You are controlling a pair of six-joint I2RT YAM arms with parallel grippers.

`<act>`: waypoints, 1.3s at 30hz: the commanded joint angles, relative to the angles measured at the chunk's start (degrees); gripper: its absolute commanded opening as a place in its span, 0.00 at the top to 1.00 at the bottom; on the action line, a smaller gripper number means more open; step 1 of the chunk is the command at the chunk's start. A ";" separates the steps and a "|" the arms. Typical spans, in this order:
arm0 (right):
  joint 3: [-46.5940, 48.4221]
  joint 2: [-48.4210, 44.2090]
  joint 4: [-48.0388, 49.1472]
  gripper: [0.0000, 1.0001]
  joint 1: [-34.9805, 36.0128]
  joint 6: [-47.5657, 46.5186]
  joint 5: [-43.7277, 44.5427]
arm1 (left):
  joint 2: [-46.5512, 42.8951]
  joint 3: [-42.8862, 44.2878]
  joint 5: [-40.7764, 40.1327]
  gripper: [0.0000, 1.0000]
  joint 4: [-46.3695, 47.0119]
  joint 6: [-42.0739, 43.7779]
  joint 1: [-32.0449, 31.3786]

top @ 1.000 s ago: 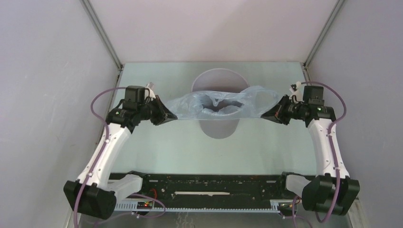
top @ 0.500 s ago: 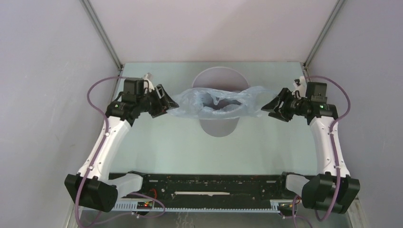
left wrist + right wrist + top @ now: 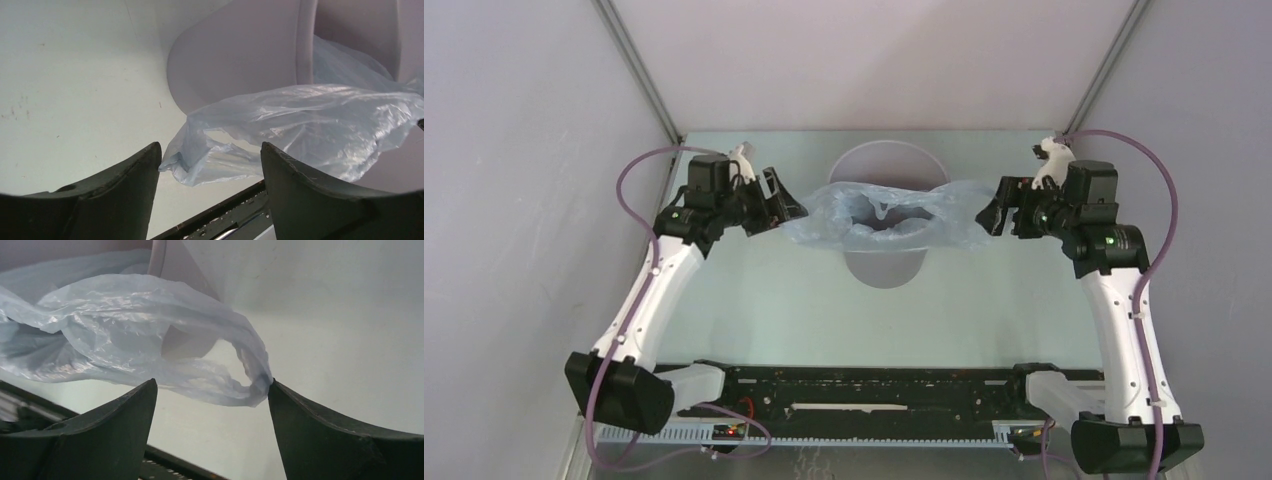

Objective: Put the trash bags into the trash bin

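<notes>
The grey trash bin [image 3: 884, 268] stands at the middle back of the table. The pale blue trash bag [image 3: 886, 215] lies stretched across its mouth, its middle sagging inside and its ends hanging past the rim on both sides. My left gripper [image 3: 786, 208] is open just left of the bag's left end; in the left wrist view the bag [image 3: 300, 125] brushes one fingertip [image 3: 152, 150] in front of the bin [image 3: 235, 65]. My right gripper [image 3: 994, 215] is open at the right end. There the bag [image 3: 125, 325] touches a fingertip [image 3: 275, 387], unpinched.
Pale enclosure walls and metal corner posts [image 3: 639, 70] close in the table on three sides. A black rail [image 3: 874, 390] with the arm bases runs along the near edge. Purple cables [image 3: 639, 175] loop off both wrists.
Both grippers were shut on the bag's ends and have opened. The bag has slackened and settled on the bin. The right arm has risen and turned; the left wrist shifted slightly back.
</notes>
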 commanded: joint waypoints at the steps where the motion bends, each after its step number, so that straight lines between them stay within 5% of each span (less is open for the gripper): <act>1: 4.56 1.15 4.61 0.10 2.86 -18.32 4.92 | 2.14 3.97 3.18 0.25 3.77 2.53 0.28; 5: 9.89 5.63 3.73 0.07 3.28 -24.20 7.81 | 3.21 3.93 6.27 0.26 5.78 3.34 0.32; 14: 13.67 13.65 9.08 0.17 9.02 -36.75 -5.46 | 5.43 1.99 10.24 0.30 9.03 4.17 0.33; 17: 16.22 16.89 10.57 0.28 8.90 -36.43 -9.17 | 6.71 2.12 11.16 0.37 9.68 4.39 0.33; 27: 18.28 22.93 16.49 0.85 7.98 -31.15 -15.58 | 8.37 1.16 18.11 0.32 14.50 3.40 1.87; 29: 18.00 23.81 19.22 0.99 8.00 -28.86 -13.32 | 8.58 0.28 19.19 0.41 16.34 1.77 2.67; 39: 20.62 31.45 26.67 1.00 7.75 -20.05 -6.71 | 12.24 -0.74 18.89 0.91 23.26 -5.11 3.40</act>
